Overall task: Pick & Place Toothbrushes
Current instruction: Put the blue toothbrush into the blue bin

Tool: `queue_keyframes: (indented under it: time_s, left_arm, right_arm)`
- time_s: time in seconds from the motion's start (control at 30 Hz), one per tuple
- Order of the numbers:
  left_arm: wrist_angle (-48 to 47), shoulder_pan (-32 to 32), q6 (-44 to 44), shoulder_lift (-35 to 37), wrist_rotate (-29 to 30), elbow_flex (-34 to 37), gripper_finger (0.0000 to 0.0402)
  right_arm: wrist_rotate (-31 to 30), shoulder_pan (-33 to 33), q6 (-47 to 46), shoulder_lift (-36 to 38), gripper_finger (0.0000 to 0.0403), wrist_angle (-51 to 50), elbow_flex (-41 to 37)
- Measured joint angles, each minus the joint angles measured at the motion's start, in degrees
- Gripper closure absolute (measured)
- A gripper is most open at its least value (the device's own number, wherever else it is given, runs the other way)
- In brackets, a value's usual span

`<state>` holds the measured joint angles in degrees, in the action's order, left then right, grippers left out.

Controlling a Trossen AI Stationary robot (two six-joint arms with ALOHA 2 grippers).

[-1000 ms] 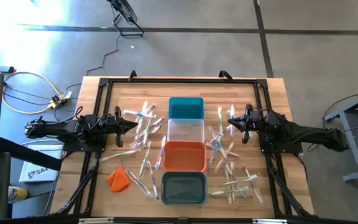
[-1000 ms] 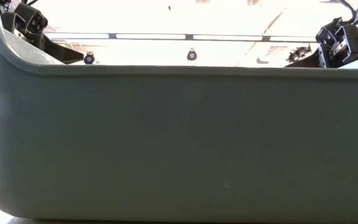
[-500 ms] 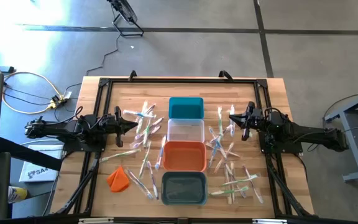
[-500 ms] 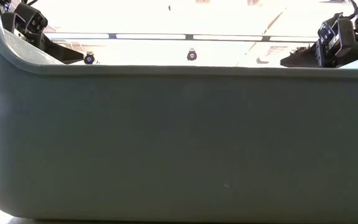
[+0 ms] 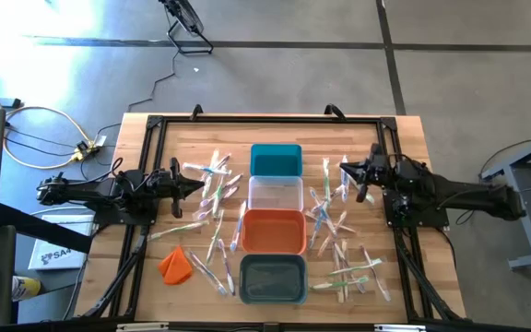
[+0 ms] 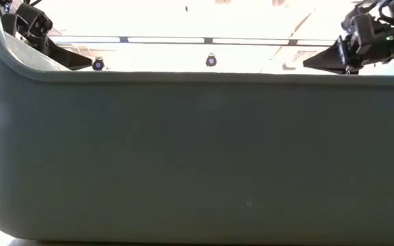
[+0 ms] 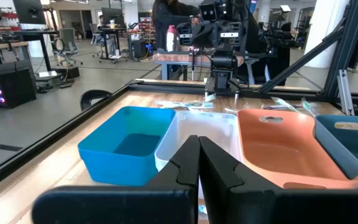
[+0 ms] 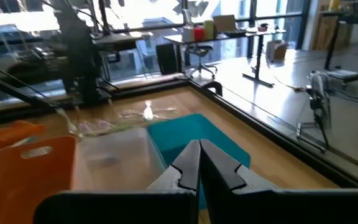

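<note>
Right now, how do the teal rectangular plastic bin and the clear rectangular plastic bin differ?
The teal rectangular plastic bin is opaque; the clear rectangular plastic bin shows the wooden table through it. The teal bin ends the row of bins at the far side; the clear bin sits next, bordering the orange bin. Both are empty.

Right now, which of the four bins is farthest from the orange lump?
The teal bin, at the far end of the row; the lump lies near the grey bin at the opposite end.
</note>
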<state>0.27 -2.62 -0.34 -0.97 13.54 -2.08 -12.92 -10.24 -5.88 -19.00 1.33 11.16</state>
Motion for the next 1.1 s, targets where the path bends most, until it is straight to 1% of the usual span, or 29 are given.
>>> queue_keyframes:
  time_s: [0.13, 0.23, 0.5, 0.7, 0.87, 0.97, 1.1]
  left_arm:
    - [-0.02, 0.0, 0.02, 0.0, 0.0, 0.0, 0.0401]
    - [0.0, -0.01, 0.0, 0.0, 0.0, -0.01, 0.0401]
    - [0.0, 0.01, 0.02, 0.0, 0.0, 0.01, 0.0401]
    - [0.01, 0.0, 0.0, -0.01, 0.0, 0.0, 0.0401]
    - [0.0, 0.0, 0.01, -0.01, 0.0, 0.0, 0.0401]
    - [0.0, 0.0, 0.02, -0.02, 0.0, 0.01, 0.0401]
    - [0.02, 0.0, 0.01, -0.01, 0.0, 0.0, 0.0401]
  right_arm:
    - [-4.94, 0.13, -2.17, -5.29, 0.04, -1.48, 2.02]
    - [-7.54, 0.11, -5.1, -9.34, 0.04, -2.93, 3.98]
    - [-12.45, 0.11, -17.11, -18.1, 0.04, -13.46, 11.44]
    - [-12.47, 0.11, -25.74, -23.61, 0.04, -20.3, 16.78]
    - [-12.06, 0.11, -27.51, -27.29, 0.04, -21.73, 17.88]
    - [-10.29, 0.11, -27.54, -28.96, 0.04, -21.93, 17.88]
    - [-5.52, 0.1, -27.55, -30.56, 0.04, -22.49, 17.88]
